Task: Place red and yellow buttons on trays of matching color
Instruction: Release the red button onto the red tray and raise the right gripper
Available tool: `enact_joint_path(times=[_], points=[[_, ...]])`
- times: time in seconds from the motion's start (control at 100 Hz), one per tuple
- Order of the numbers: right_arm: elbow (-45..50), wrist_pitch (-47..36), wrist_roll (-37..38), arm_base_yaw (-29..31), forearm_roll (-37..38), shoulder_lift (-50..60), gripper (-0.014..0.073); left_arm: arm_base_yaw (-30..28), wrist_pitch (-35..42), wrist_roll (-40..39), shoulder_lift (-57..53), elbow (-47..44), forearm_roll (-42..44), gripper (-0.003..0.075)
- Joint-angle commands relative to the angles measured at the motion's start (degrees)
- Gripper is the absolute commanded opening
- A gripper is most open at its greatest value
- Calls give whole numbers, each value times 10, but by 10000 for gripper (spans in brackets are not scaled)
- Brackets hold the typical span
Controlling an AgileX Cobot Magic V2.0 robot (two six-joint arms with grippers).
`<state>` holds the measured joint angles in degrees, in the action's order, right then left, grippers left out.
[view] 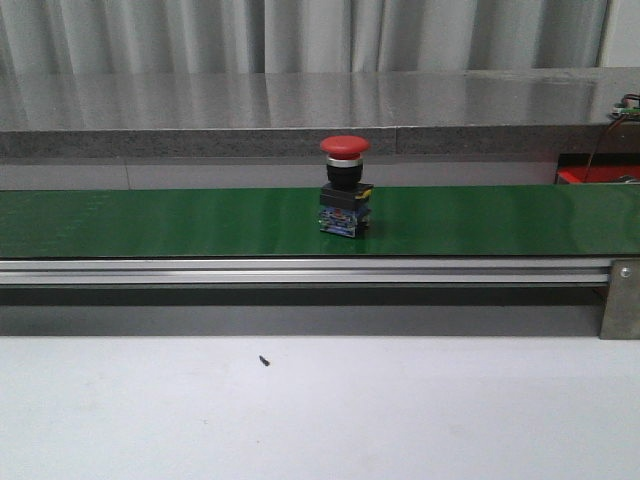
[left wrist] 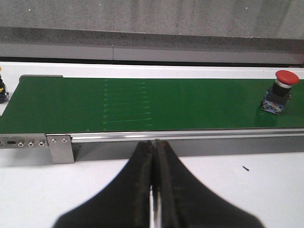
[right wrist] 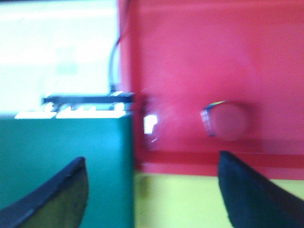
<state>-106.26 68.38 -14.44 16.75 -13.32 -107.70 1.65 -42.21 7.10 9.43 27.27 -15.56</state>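
A red button with a mushroom cap stands upright on a black and blue base, mid-way along the green conveyor belt. The left wrist view shows the same red button far off along the belt. My left gripper is shut and empty, over the white table just short of the belt's rail. In the blurred right wrist view, my right gripper is open and empty above the red tray, where another red button lies. The yellow tray adjoins it. Neither gripper shows in the front view.
An aluminium rail runs along the belt's near side, with a metal bracket at its right end. A grey stone ledge lies behind the belt. A small dark object is cut by the frame edge at the belt's end.
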Motion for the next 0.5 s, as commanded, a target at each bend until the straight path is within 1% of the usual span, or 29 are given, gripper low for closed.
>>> enact_joint_path(times=[0.0, 0.1, 0.21, 0.32, 0.4, 0.49], points=[[-17, 40, -19, -31, -19, 33, 654, 4, 42, 0, 6, 13, -12, -20], [-16, 80, -28, -80, -19, 33, 654, 4, 42, 0, 6, 13, -12, -20], [-15, 81, -32, -132, -18, 33, 654, 4, 42, 0, 6, 13, -12, -20], [-13, 81, -52, -186, -14, 33, 654, 4, 42, 0, 6, 13, -12, -20], [-1, 81, -66, -221, 9, 35, 654, 4, 42, 0, 6, 13, -12, -20], [27, 81, -81, -247, 31, 44, 654, 4, 42, 0, 6, 13, -12, -20]])
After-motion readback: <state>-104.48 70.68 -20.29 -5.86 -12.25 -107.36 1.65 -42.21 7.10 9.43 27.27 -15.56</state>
